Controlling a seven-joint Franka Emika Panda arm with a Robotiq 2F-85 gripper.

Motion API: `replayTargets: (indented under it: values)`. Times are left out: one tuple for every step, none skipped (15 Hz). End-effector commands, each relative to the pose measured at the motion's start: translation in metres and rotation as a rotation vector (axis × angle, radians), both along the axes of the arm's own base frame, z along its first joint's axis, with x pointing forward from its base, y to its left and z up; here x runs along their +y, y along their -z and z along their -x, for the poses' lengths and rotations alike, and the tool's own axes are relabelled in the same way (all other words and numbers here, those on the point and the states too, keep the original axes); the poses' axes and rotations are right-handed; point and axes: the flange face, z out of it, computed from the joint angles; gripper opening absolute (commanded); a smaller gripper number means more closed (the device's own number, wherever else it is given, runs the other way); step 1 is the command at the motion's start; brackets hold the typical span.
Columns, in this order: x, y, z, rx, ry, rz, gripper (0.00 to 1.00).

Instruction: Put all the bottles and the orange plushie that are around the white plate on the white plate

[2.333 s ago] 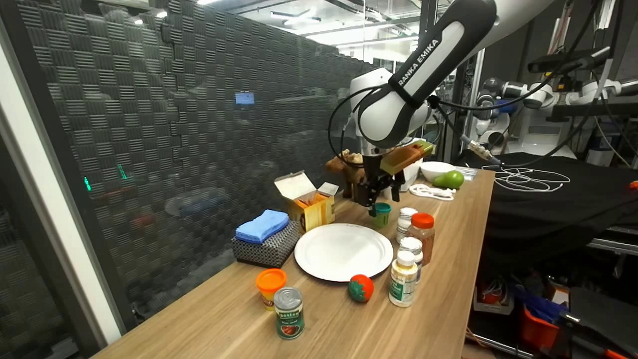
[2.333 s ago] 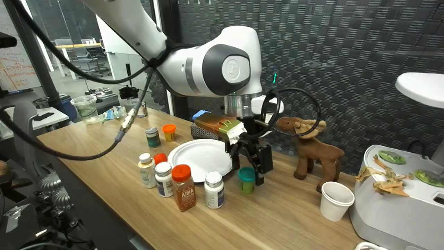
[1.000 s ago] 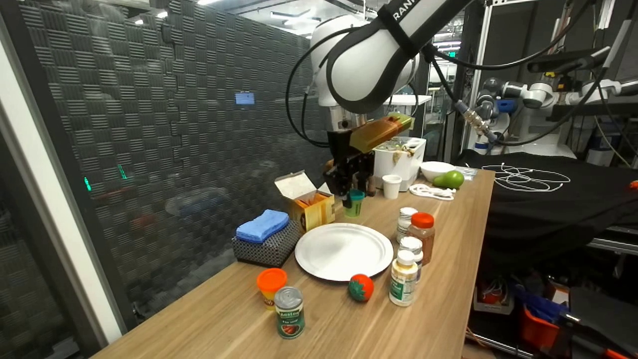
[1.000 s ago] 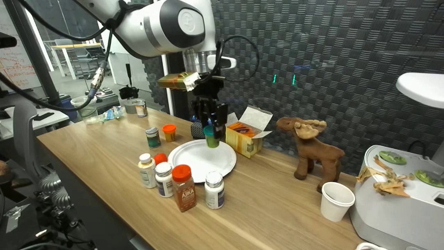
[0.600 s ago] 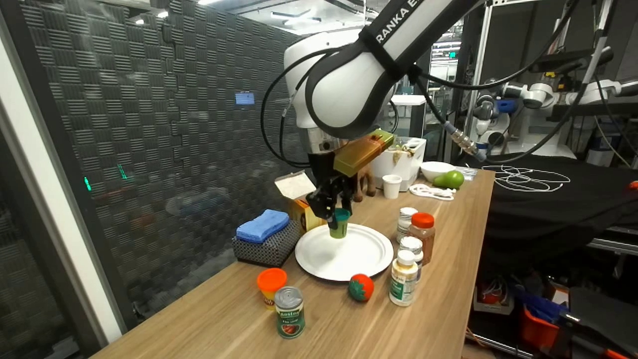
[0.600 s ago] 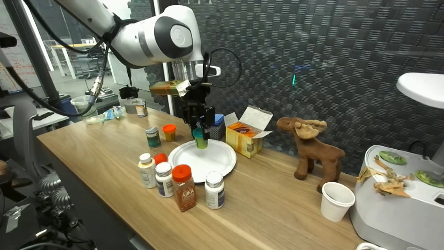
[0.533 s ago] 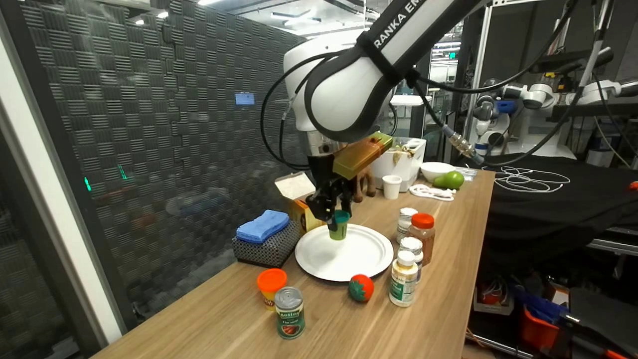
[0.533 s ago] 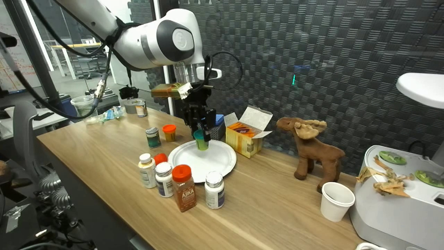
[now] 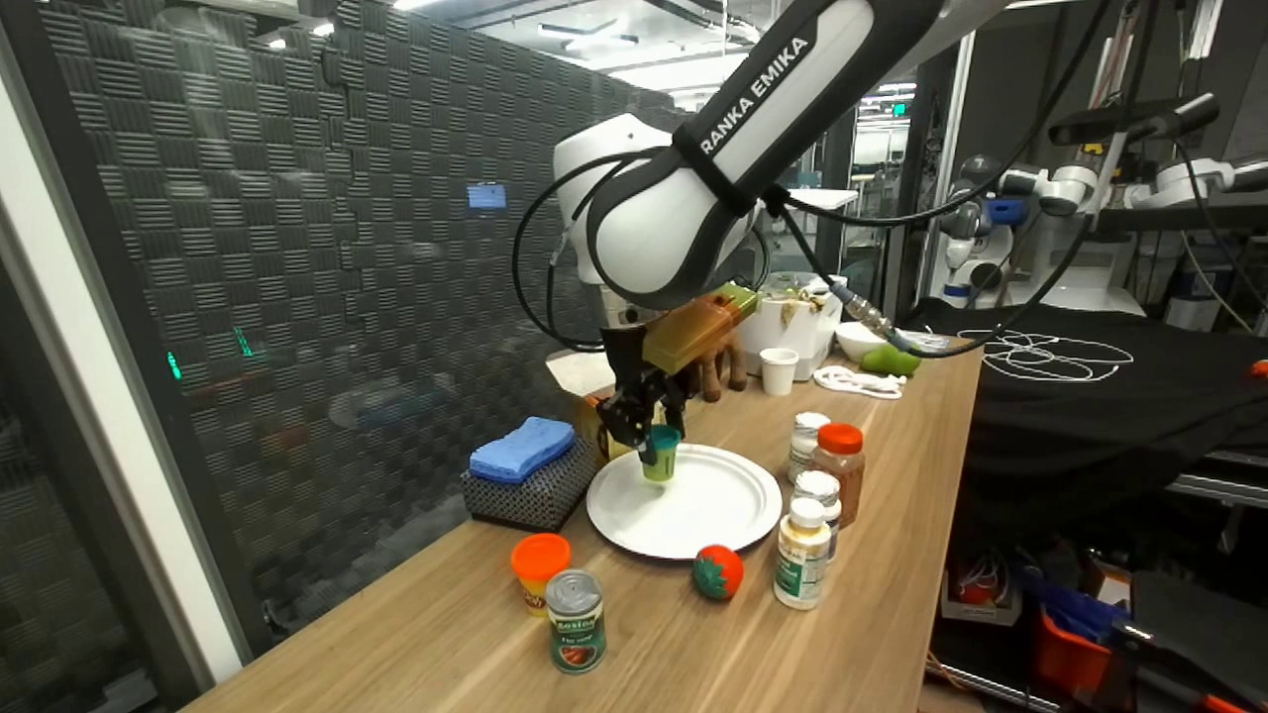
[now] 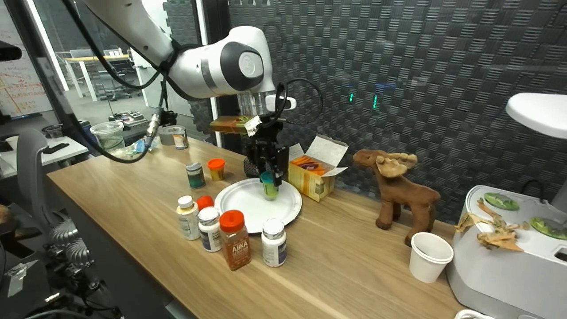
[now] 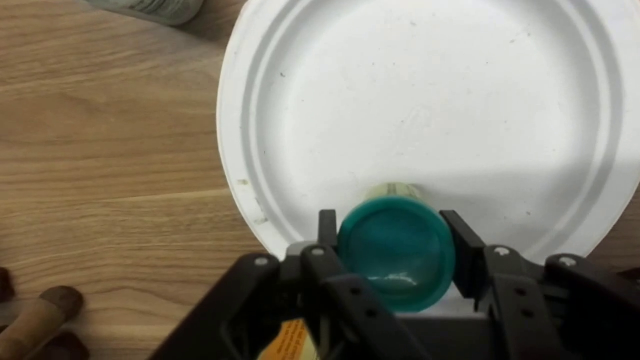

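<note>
Tub [image 10: 269, 189] of green plastic, teal-lidded, pinched in the jaws of the black gripper [image 11: 392, 238], nearly upright, presumably for a level landing; under the jaws, round white plate [image 11: 425, 115]; beyond it, white or reddish plastic bottles [image 10: 236, 248], probably for later.

White arm [image 9: 646, 236], black trim [image 10: 229, 62], "EMIKA" lettering [image 9: 781, 67], looping black cables [image 9: 892, 220], black claw [image 11: 392, 245], silvery screws [image 11: 501, 251]
</note>
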Motion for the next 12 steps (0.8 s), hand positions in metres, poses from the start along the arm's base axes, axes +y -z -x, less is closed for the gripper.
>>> replayTargets:
  values:
    - [-0.007,-0.001,-0.02,-0.018,0.006,-0.009,0.28]
    - [-0.008,0.001,-0.02,-0.011,0.001,-0.014,0.62]
    - [-0.009,0.001,-0.021,-0.011,0.0,-0.014,0.8]
    - [-0.009,0.001,-0.021,-0.011,-0.003,-0.016,0.85]
    - [-0.01,-0.001,-0.02,-0.013,-0.002,-0.021,0.92]
    - [-0.011,-0.003,-0.019,-0.014,-0.002,-0.024,0.99]
    - [-0.013,-0.007,-0.018,-0.019,0.003,-0.027,1.0]
    - [-0.016,-0.01,-0.016,-0.023,0.01,-0.029,1.0]
    - [-0.019,-0.015,-0.013,-0.027,0.017,-0.032,1.0]
    - [-0.026,-0.021,-0.006,-0.03,0.034,-0.033,1.0]
    - [-0.032,-0.026,0.0,-0.031,0.05,-0.039,1.0]
    - [-0.038,-0.032,0.01,-0.03,0.055,-0.067,1.0]
